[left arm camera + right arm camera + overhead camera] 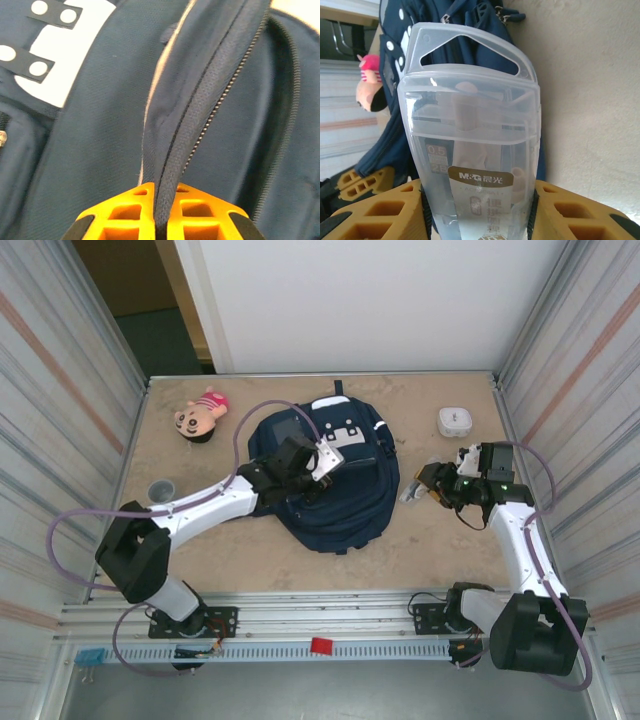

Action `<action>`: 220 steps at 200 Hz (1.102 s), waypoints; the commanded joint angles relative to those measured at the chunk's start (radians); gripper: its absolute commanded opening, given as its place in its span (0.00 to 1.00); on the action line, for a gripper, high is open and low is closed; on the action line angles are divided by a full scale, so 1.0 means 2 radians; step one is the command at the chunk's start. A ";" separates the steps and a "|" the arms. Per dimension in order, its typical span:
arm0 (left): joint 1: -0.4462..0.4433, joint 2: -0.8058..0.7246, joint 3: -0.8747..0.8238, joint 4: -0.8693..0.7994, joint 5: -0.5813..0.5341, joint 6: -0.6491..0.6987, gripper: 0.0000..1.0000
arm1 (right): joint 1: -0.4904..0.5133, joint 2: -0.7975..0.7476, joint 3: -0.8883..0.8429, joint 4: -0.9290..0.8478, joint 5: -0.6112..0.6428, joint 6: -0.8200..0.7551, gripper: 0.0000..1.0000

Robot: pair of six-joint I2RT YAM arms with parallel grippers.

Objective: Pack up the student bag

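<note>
The navy backpack [345, 502] lies flat in the middle of the counter [250, 560], its white patches facing up and its top end toward the far wall. The left arm reaches across from the near left corner, and the left gripper [322, 462] sits right on top of the backpack's upper half. From the left wrist, the orange fingers [127, 212] are pressed together on a raised fold of the backpack [100, 115], with the zipper teeth running up along the pinched strip. The fabric stands up in a ridge between them.

The right gripper [428, 483] hangs just off the backpack's right edge, well above the counter. It is clamped on a clear plastic case [409, 493]. Close up, the case [470, 125] stands upright between the tan fingers [370, 210], with a handle cut-out at its top and a brown label near the bottom. Behind it I can see the backpack [390, 145] and bare counter [590, 100] to the right.

A pink plush doll [200, 417] lies at the far left of the counter, well apart from the backpack; it also peeks in at the left of the right wrist view [369, 85]. A small white box [453, 422] sits at the far right. A small grey round cup [161, 489] rests beside the left arm.
</note>
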 commanded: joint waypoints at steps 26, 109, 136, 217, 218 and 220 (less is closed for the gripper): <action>-0.068 -0.050 0.007 -0.025 0.047 -0.135 0.00 | 0.002 -0.009 0.011 -0.009 -0.048 0.002 0.40; -0.039 -0.040 0.084 -0.032 0.046 -0.206 0.00 | 0.018 -0.088 0.047 -0.061 -0.064 0.088 0.41; -0.034 -0.036 0.083 -0.020 0.075 -0.213 0.00 | 0.089 -0.140 0.028 -0.011 -0.021 0.182 0.42; -0.025 -0.050 0.082 0.024 0.098 -0.254 0.00 | 0.291 -0.090 -0.065 0.152 0.142 0.399 0.47; -0.025 -0.049 0.082 0.024 0.098 -0.253 0.00 | 0.292 -0.088 -0.065 0.155 0.143 0.400 0.47; -0.026 -0.049 0.082 0.025 0.098 -0.253 0.00 | 0.292 -0.086 -0.066 0.160 0.144 0.403 0.47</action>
